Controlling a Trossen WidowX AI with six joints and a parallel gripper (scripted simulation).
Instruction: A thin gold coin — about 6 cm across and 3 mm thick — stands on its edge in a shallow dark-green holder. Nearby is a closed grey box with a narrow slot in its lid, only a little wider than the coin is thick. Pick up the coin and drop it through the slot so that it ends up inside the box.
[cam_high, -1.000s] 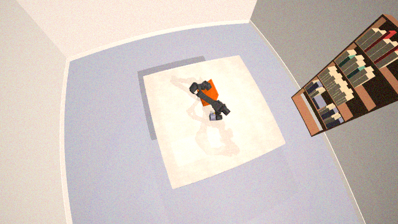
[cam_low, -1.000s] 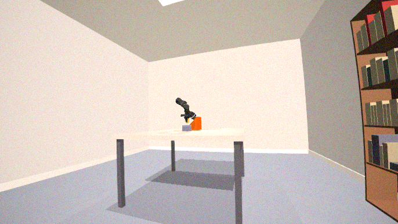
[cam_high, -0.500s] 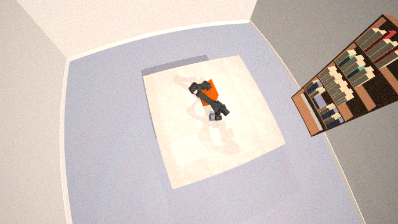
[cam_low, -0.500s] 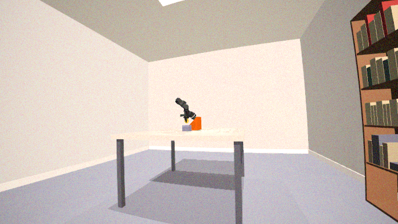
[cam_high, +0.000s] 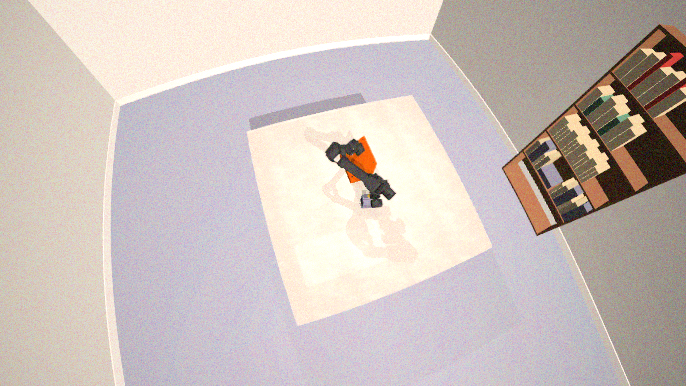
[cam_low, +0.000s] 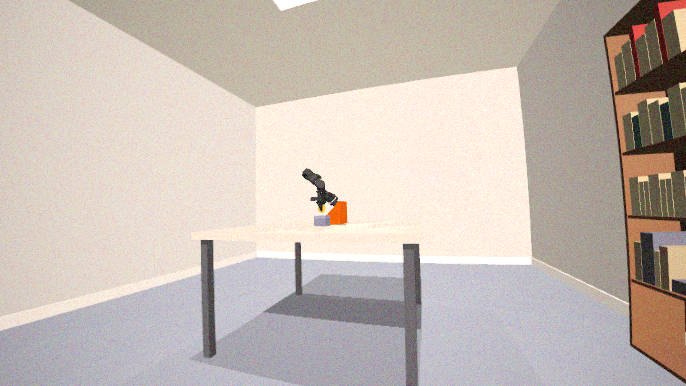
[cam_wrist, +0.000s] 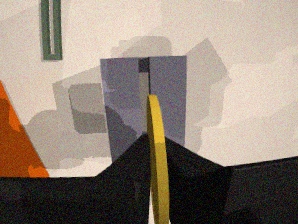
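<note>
My gripper (cam_wrist: 150, 141) (cam_low: 322, 204) (cam_high: 370, 199) is shut on the gold coin (cam_wrist: 157, 163) (cam_low: 323, 204), held on edge between the dark fingers. In the wrist view the coin hangs directly above the grey box (cam_wrist: 127, 96) (cam_low: 321, 220) (cam_high: 368, 202), in line with the narrow slot (cam_wrist: 144, 79) in its lid. The dark-green holder (cam_wrist: 51, 19) lies empty on the table at the upper left of the wrist view, apart from the box.
An orange block (cam_wrist: 16, 143) (cam_low: 339, 213) (cam_high: 365, 155) at the arm's base stands just left of the box in the wrist view. The white table (cam_high: 320, 260) (cam_low: 380, 231) carries everything. A bookshelf (cam_low: 650, 190) stands at the room's right side.
</note>
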